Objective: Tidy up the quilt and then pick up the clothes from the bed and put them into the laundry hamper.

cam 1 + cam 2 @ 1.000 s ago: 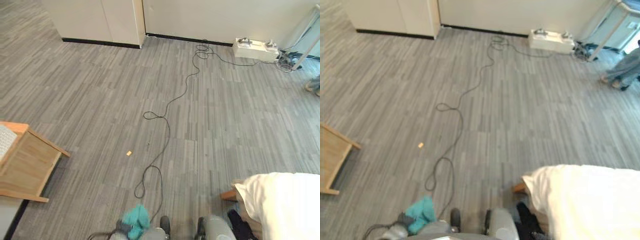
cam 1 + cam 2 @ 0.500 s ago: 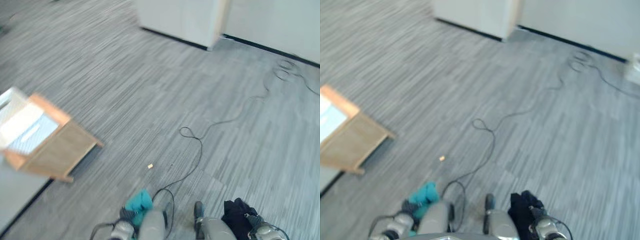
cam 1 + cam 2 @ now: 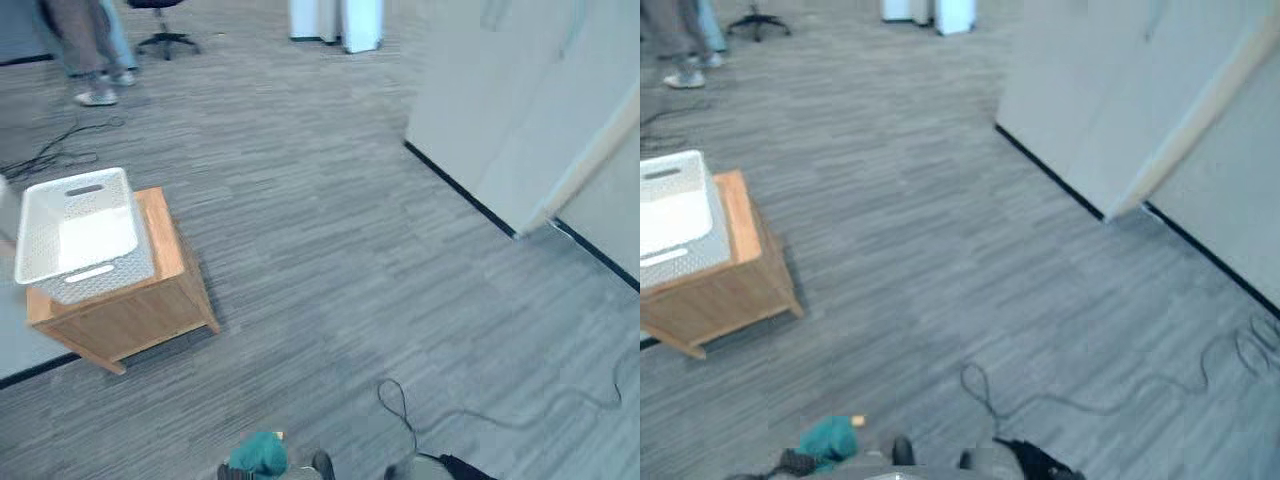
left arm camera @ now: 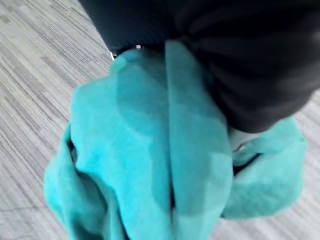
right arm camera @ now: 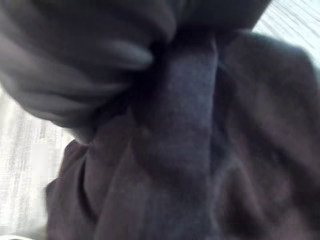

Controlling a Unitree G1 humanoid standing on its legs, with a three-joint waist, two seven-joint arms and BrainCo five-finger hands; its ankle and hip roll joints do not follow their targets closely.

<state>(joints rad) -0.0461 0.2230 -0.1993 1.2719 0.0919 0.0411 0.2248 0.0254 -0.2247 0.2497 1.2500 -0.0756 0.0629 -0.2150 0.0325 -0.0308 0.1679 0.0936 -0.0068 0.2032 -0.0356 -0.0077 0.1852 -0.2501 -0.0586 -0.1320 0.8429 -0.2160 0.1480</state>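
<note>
Left hand (image 4: 240,65): fingers buried in bunched teal cloth (image 4: 150,150); grip unreadable.
Right hand (image 5: 85,55): blurred, against dark crumpled garment (image 5: 200,165); grip unreadable.
White perforated plastic hamper (image 3: 80,230): on wooden stand (image 3: 150,300).

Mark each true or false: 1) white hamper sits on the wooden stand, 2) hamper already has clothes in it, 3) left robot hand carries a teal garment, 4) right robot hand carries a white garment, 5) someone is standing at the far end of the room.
1) True: the white hamper rests on top of the wooden stand.
2) False: the hamper's inside looks empty.
3) True: the teal garment is bunched against the left robot hand.
4) False: the garment at the right robot hand is a dark garment.
5) True: a person's legs show at the far end, near an office chair.
</note>
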